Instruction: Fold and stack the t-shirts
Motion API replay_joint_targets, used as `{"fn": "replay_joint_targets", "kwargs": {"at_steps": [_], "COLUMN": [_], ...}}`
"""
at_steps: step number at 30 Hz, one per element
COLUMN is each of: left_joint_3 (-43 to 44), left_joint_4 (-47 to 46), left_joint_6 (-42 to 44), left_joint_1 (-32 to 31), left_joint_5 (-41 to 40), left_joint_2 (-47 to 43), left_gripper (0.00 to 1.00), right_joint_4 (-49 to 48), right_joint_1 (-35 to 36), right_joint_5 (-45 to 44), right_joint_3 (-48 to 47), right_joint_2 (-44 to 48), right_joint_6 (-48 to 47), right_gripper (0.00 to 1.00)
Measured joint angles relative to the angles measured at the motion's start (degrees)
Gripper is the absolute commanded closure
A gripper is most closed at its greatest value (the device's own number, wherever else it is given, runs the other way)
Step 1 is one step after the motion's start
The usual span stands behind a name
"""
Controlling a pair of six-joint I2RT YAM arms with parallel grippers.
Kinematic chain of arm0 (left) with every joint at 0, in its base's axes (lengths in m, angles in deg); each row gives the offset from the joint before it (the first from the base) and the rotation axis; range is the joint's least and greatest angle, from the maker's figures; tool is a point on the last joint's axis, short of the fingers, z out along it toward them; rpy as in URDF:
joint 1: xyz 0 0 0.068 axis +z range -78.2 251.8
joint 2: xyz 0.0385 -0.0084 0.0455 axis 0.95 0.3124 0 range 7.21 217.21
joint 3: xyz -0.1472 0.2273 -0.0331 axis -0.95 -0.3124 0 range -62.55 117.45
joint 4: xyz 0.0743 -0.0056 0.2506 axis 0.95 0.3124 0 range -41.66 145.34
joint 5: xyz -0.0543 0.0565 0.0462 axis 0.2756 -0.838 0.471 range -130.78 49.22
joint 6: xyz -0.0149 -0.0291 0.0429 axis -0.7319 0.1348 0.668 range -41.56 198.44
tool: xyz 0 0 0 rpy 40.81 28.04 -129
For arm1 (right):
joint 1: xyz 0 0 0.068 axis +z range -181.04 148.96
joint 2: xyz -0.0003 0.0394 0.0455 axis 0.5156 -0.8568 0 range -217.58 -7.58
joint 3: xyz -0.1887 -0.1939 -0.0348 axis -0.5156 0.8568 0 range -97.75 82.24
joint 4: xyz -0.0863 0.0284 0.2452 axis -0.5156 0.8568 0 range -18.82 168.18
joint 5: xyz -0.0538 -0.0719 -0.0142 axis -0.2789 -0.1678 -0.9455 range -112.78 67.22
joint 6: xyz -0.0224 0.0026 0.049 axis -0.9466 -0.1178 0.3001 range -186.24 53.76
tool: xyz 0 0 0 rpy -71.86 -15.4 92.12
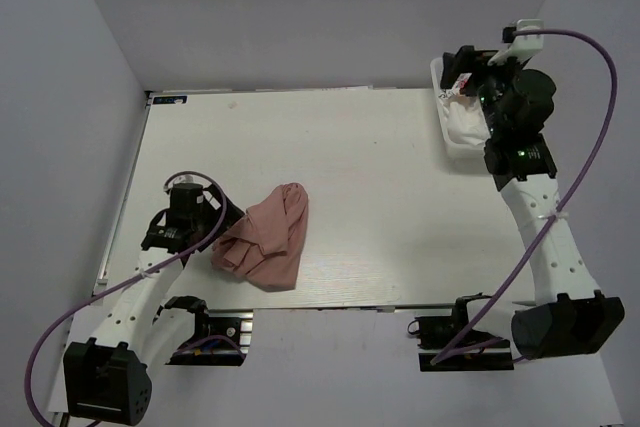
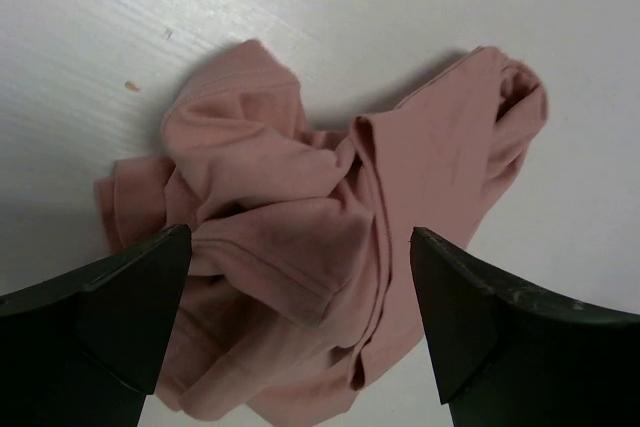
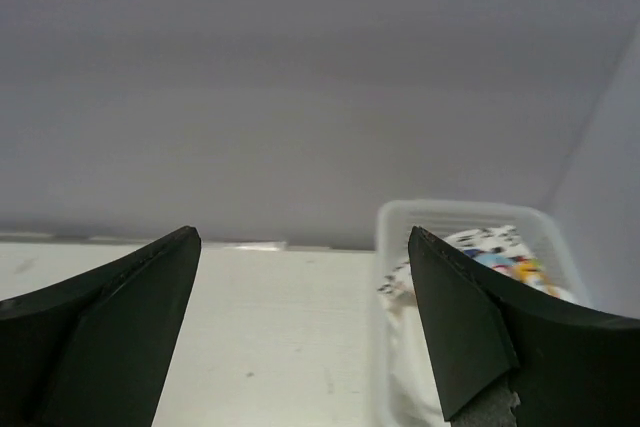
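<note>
Your left gripper (image 2: 300,247) stands wide open and empty. The crumpled pink t-shirt (image 2: 330,237) lies just under it, between the two fingers, on the white table (image 2: 500,7). Your right gripper (image 3: 305,237) is also wide open and empty. Ahead of it, a little to its right, stands the white plastic basket (image 3: 450,209), and inside lies a white t-shirt with colourful print (image 3: 495,247). The right finger hides part of this basket. Behind all is the grey wall (image 3: 300,67).

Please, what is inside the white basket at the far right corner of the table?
The basket holds white cloth with a multicoloured print. What lies under that cloth is covered.
</note>
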Motion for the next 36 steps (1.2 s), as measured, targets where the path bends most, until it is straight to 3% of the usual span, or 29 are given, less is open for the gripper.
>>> {"fn": "replay_joint_targets", "kwargs": {"at_steps": [5,9,15,18,19,20,28,30,31,32,33,36], "left_joint_3": [-1.5,-2.5,-4.1,-4.2,-4.2,-4.2,-5.0,-5.1,-5.1,-5.1,-5.1,-5.0], "left_joint_4": [2.8,3.1,0.6,-1.2,-1.7,-2.3,-3.7,-3.8,-4.0,-4.1,-4.3,-5.1], "left_joint_6": [-0.3,-0.9,-1.3,-1.1,-0.7,-0.8,0.2,0.3,0.3,0.3,0.3,0.4], "left_joint_1": [0.0,0.0,0.0,0.0,0.0,0.0,0.0,0.0,0.0,0.0,0.0,0.0], "left_joint_5": [0.2,0.1,-0.5,-0.3,0.0,0.2,2.1,2.5,2.6,2.8,3.1,4.2], "left_joint_2": [0.0,0.0,2.4,5.1,5.8,6.3,3.4,1.3,0.4,-0.3,-1.1,-1.9], "left_gripper": [0.00,0.14,0.51,0.76,0.93,1.00,1.00,1.00,1.00,1.00,1.00,1.00], "right_joint_4": [0.6,3.2,5.4,6.1,6.3,6.4,6.5,6.2,6.2,6.3,6.4,5.8], "right_joint_1": [7.0,15.5,29.4,34.2,35.5,36.3,41.9,42.7,42.9,43.0,43.0,43.0], "right_joint_5": [4.9,8.0,9.8,10.7,11.1,11.3,8.8,6.0,4.5,3.3,2.1,-0.4], "right_joint_3": [6.0,8.8,9.2,8.2,7.7,7.3,0.9,-0.4,-0.6,-0.5,-0.5,0.1], "right_joint_2": [0.2,-8.0,-22.4,-29.2,-31.4,-33.2,-43.2,-44.9,-45.5,-45.7,-45.9,-45.4], "right_joint_6": [4.8,8.0,10.5,12.2,12.8,13.1,15.6,16.1,16.5,16.5,17.2,17.9], "right_gripper": [0.10,0.10,0.10,0.10,0.10,0.10,0.11,0.34,0.52,0.91,1.00,1.00]}}
